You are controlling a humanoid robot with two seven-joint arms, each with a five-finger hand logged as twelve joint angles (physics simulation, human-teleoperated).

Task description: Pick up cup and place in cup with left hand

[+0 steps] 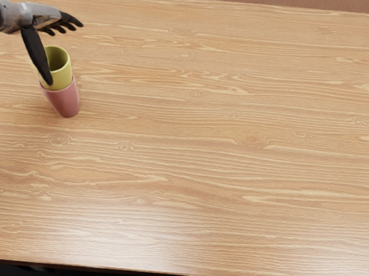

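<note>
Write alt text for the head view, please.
A yellow cup sits inside a pink cup toward the left of a wood-grain table. The left hand is open beyond them, one of its fingers overlapping the yellow cup; contact is unclear.

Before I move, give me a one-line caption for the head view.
Yellow cup nested in the pink cup, open left hand beside them.

Head view: you see the table (234, 162) brightly and warmly lit. Note the broad, whitish glare along the table's near part, strongest left of its middle, fading toward its centre. Beyond the table's near edge, you meet deep black shade. The table's grain reads crisply, its long edges nearly straight.
</note>
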